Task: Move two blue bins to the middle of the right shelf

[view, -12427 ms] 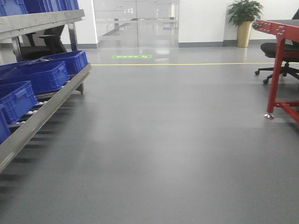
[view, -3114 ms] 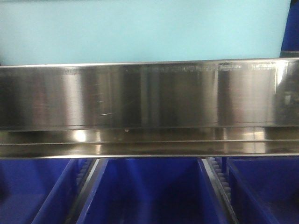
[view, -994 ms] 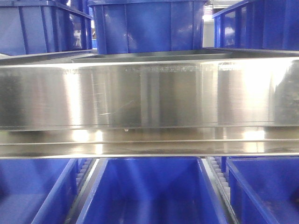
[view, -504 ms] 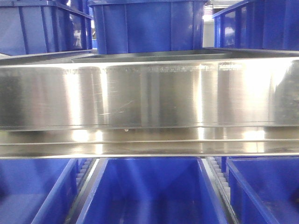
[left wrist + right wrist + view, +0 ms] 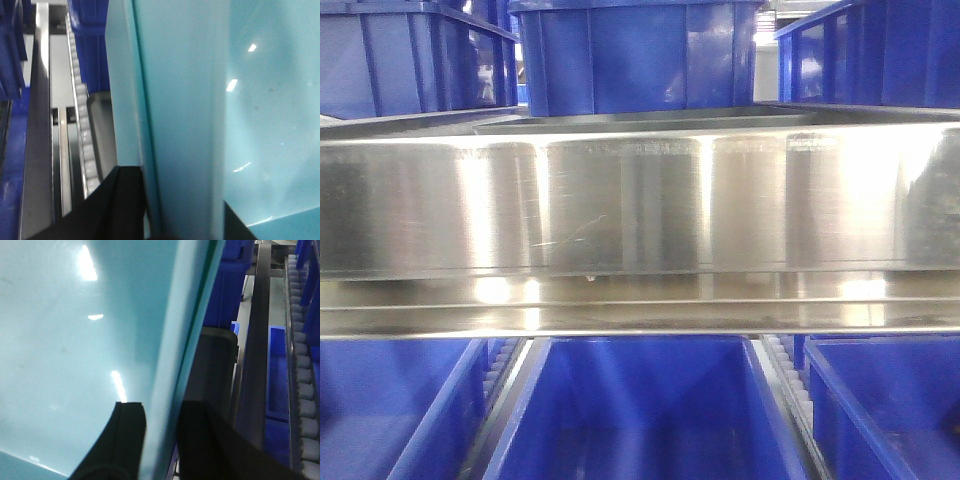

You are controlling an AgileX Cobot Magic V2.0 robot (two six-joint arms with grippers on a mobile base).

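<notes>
Left jaws: the left gripper (image 5: 172, 187) has its black jaws drawn in on a wall of the pale cyan bin (image 5: 190, 100). One finger sits outside the thick rim and the other inside.
Right jaws: the right gripper (image 5: 160, 407) clamps in the same way, its black fingers (image 5: 127, 440) on either side of the rim, which runs up between them.
Bin, place: it is held between both grippers, just beside the rack and alongside its rollers. I cannot tell whether it rests on anything, or whether it is one bin or two nested.
Bin, make: smooth glossy plastic with plain flat sides, a thick folded rim and lamp glints on the surface.
Wrist views only: the bin, the jaws, a roller track (image 5: 82, 125) of small pale rollers in a row, and a royal-blue crate (image 5: 90, 40) further along it.
Front view only: the steel shelf tier (image 5: 640, 205), seen square on and very near.
Tier, make: a broad brushed-metal front rail with fine scratches and vertical bands of glare, and a stepped lip (image 5: 640, 305) beneath.
Crates: the upper crates (image 5: 635, 55) are royal blue with ribbed walls and stand on the tier. The lower crates (image 5: 640, 410) are open-topped and sit side by side under the lip.
</notes>
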